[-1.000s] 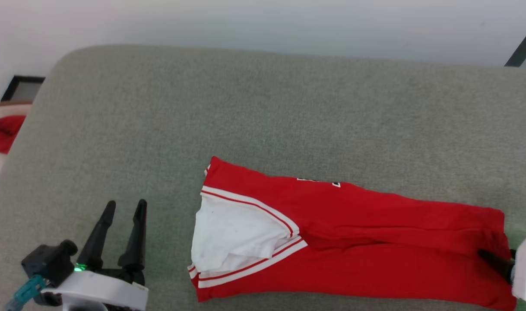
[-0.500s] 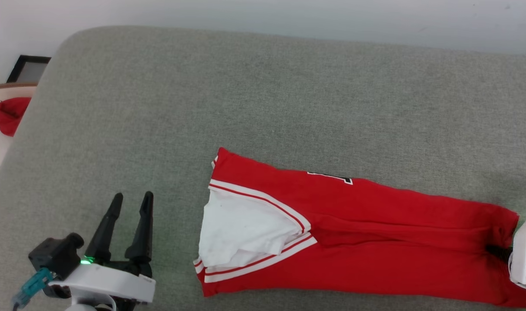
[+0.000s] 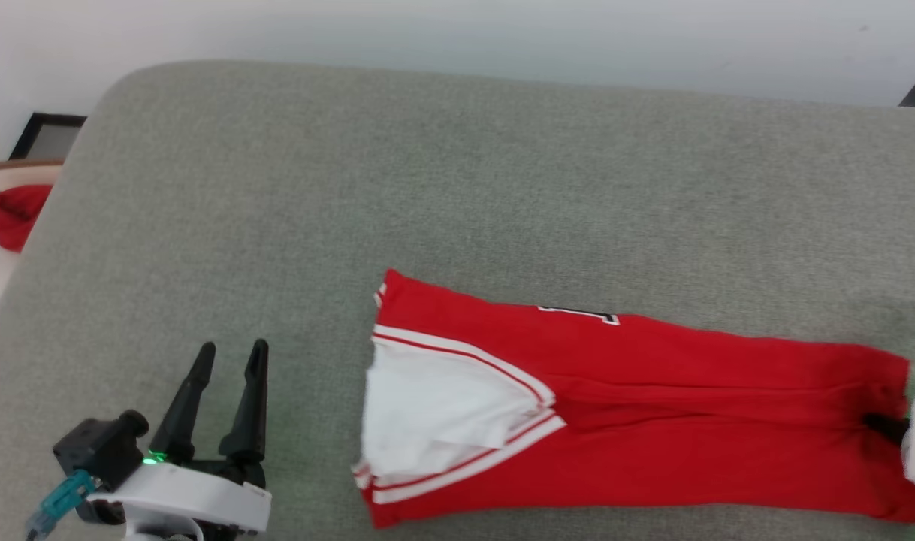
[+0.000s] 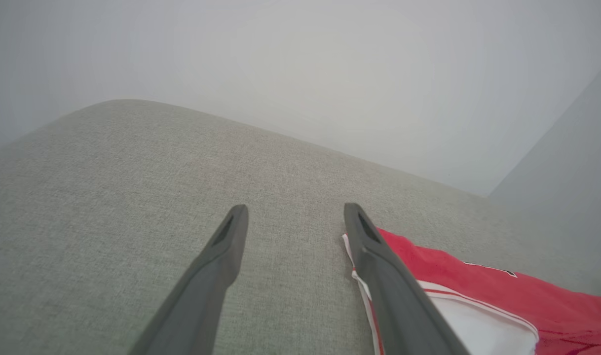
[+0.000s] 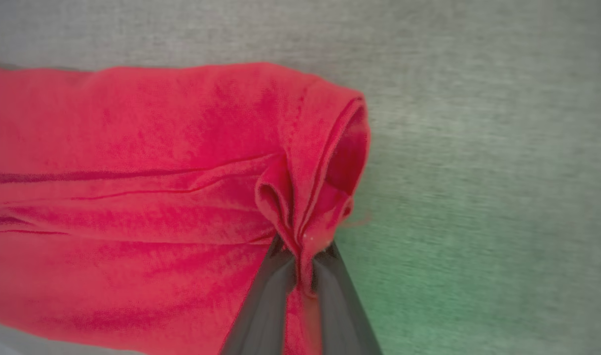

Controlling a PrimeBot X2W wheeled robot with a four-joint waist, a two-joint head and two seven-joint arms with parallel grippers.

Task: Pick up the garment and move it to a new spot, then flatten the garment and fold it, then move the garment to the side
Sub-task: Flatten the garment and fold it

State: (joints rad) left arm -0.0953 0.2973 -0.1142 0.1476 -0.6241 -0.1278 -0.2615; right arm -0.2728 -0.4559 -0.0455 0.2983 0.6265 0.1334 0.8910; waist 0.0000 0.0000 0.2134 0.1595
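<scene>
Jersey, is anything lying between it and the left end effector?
Nothing visible does. The left end effector stands open beside the jersey, with bare grey cushion between them. The right end effector pinches the jersey's other end.

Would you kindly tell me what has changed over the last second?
The right gripper has closed on the hem end of the garment, pinching a bunch of fabric. The left gripper stays open beside the white sleeve, and the garment still lies folded lengthwise on the grey cushion.
</scene>
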